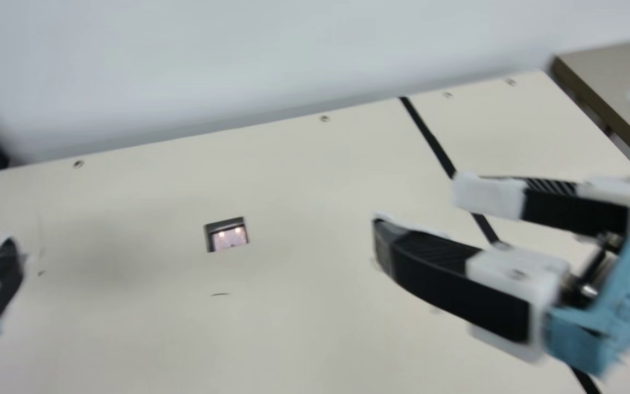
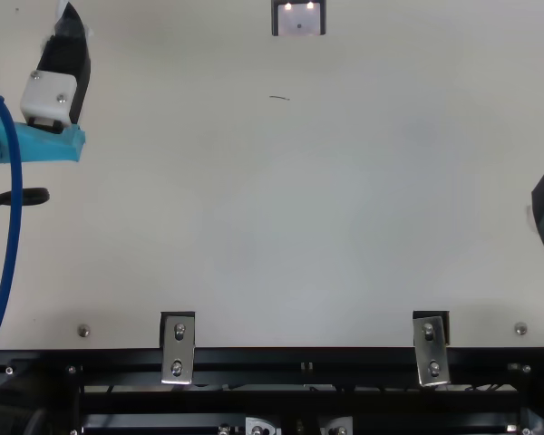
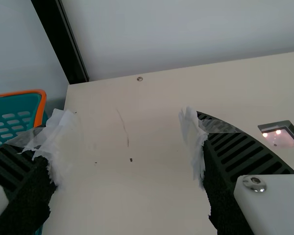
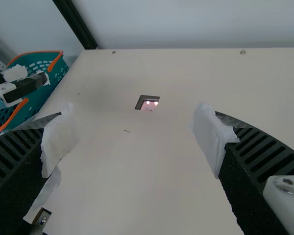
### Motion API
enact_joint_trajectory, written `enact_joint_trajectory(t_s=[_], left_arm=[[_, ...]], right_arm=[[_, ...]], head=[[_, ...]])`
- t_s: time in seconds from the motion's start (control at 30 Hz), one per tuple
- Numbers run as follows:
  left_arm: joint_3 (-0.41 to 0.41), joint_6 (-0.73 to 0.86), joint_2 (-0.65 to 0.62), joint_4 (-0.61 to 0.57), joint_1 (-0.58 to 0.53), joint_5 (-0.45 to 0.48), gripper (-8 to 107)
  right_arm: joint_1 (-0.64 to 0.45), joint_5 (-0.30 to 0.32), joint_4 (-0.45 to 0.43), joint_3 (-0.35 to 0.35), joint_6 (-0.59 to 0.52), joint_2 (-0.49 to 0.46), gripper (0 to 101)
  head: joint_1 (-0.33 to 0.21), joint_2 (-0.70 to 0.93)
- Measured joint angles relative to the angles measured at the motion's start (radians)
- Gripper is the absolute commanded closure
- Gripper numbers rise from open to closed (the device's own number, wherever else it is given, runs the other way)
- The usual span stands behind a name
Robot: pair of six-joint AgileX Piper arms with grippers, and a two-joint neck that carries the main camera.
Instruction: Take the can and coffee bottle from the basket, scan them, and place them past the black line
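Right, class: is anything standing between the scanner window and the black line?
Nothing visible stands on the table between the scanner window and the black line. In the main view the right gripper hangs over that stretch and hides part of the line, so it may need to shift aside.

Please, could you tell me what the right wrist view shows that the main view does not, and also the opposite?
Right wrist view, compared with the main view: the teal basket with its orange rim, and a small metal bracket.

Main view, compared with the right wrist view: the black line across the table, and a brownish surface beyond the table's edge.

Both: the square window with two bright spots, the left hand and the open right hand.
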Motion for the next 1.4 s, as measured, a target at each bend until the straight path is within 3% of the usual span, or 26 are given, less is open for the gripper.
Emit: enact_joint_trajectory(t_s=[0.3,0.8,1.4], left_arm=[[0.000,0.000,0.000,0.000,0.000,0.000,9],[0.000,0.000,0.000,0.000,0.000,0.000,9],[-0.009,-0.042,0.013,0.030,0.009,0.000,9]], right_arm=[[0.000,0.000,0.000,0.000,0.000,0.000,0],[0.000,0.000,0.000,0.000,0.000,0.000,0],[0.000,0.000,0.000,0.000,0.000,0.000,0]], head=[[-0.128,0.348],[-0.148,0.829],[-0.148,0.860]])
